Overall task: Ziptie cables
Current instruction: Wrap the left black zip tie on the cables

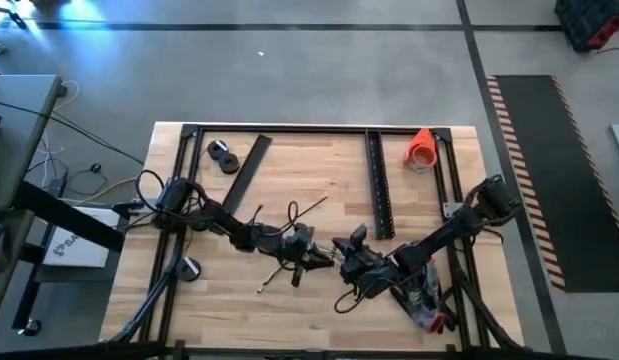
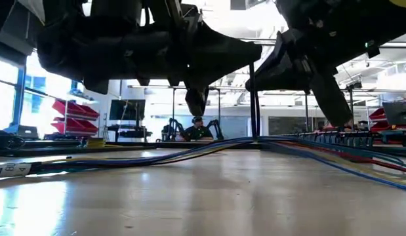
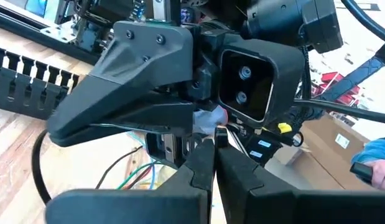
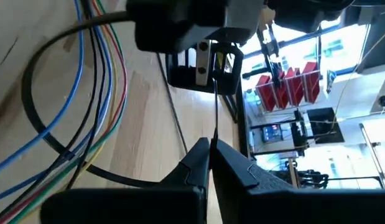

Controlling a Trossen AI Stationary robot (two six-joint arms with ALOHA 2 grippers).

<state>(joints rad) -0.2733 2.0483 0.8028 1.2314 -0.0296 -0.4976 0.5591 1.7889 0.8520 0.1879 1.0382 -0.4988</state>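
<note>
The counter [image 1: 319,180] is pale, smooth wood with a soft sheen; the cables [image 4: 99,68] look glossy, plastic-coated; the left gripper [image 3: 208,165] housing is matt black plastic.

— How many arms do I have on the tabletop [image 1: 209,300]?

— Two, each with one gripper: the left gripper [image 1: 311,257] and the right gripper [image 1: 341,247], both near the middle of the table.

— Black strips?

— I count two: one [image 1: 247,171] plain, slanting near the far left corner, one [image 1: 380,185] perforated, running straight back from the middle toward the far edge.

— Anything else?

— One orange cone-shaped piece [image 1: 421,147] at the far right corner, one dark round pair of discs [image 1: 224,157] at the far left. One bundle of cables [image 4: 99,68]; at least four colours there: blue, green, red, yellow.
</note>
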